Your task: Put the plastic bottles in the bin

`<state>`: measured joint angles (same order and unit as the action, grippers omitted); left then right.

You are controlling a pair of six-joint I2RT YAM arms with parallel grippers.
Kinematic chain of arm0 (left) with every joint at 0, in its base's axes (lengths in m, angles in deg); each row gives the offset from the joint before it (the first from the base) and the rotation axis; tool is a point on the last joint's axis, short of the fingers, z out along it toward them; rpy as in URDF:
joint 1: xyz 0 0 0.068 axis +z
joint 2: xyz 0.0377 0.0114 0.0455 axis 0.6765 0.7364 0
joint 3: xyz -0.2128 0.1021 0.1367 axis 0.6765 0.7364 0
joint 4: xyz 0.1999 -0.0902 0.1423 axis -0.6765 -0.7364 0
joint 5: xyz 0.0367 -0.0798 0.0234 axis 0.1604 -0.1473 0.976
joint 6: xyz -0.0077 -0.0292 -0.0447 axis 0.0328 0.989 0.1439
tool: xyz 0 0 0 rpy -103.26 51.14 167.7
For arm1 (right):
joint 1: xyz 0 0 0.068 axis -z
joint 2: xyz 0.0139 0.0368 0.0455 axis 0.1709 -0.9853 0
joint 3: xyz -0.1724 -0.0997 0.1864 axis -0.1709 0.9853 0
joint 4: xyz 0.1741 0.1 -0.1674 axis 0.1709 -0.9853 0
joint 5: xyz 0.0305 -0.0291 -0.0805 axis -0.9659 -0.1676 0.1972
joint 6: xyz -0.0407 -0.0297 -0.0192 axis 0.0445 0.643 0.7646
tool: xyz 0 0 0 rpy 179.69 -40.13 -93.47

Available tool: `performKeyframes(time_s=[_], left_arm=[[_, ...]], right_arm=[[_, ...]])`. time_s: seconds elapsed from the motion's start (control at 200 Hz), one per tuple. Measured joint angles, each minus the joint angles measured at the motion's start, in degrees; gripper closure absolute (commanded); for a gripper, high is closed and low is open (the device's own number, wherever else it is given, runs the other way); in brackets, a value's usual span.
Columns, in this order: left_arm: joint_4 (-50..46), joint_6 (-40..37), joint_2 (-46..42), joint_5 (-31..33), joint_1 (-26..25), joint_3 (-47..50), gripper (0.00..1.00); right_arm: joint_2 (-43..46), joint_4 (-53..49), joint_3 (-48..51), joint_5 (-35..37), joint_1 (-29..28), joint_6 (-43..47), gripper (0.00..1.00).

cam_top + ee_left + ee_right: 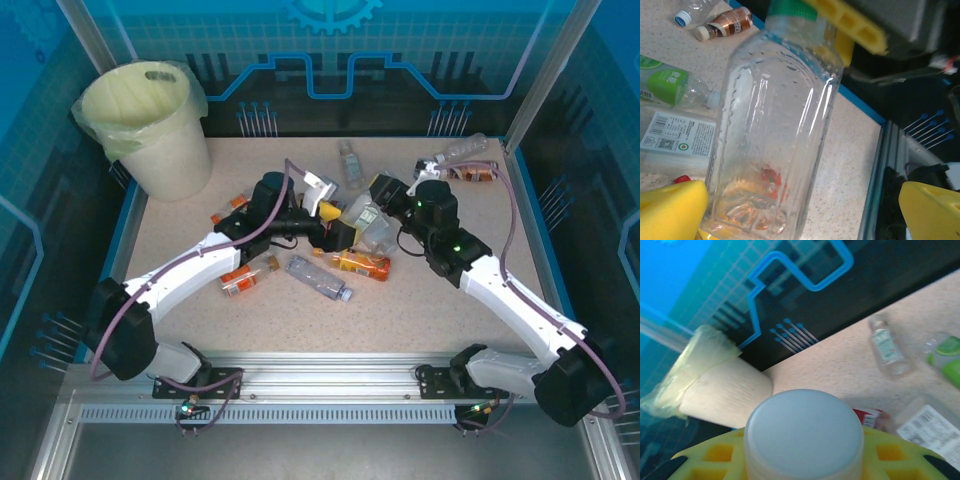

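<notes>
The clear bottle (pixel 775 125), green-banded at the top, hangs over the middle of the surface (pixel 450 330). The right tool (pixel 802 462) is clamped on it near the neck, just under the pale cap (pixel 803 430). It looks empty, so probably light, but thin-walled, ribbed and slick; a hold across the flatter mid-body should bite better than the rounded shoulder. The left tool (pixel 800 205) is spread wide with the bottle's base between its fingers; whether they touch it I cannot tell. Other bottles (pixel 360 263) lie close beneath. The bin (pixel 170 160) sits in the far left corner, well apart, with open air between. Its tall rim and the frame post (pixel 85 40) behind it are the edges to clear.
</notes>
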<state>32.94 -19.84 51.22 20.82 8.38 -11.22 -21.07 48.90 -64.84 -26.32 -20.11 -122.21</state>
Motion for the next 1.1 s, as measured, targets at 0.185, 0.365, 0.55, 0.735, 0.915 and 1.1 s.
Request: performKeyframes(time_s=[0.185,0.365,0.55,0.735,0.915,1.1], left_arm=[[-0.81,-4.48,0.44,2.49,-0.26,-1.40,0.01],[-0.74,-6.36,1.11,2.80,0.09,-1.46,0.05],[-0.83,-7.26,1.20,-0.20,2.05,-2.14,0.30],[-0.83,-7.37,1.22,-3.63,2.14,-3.15,0.47],[-0.28,-6.12,1.05,0.72,2.10,-3.10,0.48],[0.50,-3.52,-1.07,12.83,3.58,-1.18,0.51]], right_arm=[[-1.44,2.16,-0.81,-4.44,-1.25,1.73,0.68],[-1.90,4.46,-1.22,-9.42,-1.55,2.80,0.67],[-2.38,4.87,-2.36,-12.81,-1.55,4.26,0.66],[-3.26,5.38,-3.78,-16.00,-1.49,5.99,0.47],[-3.13,4.31,-4.83,-18.40,-1.49,8.74,0.13],[-0.26,1.66,-5.29,-19.15,-1.88,14.84,0.00]])
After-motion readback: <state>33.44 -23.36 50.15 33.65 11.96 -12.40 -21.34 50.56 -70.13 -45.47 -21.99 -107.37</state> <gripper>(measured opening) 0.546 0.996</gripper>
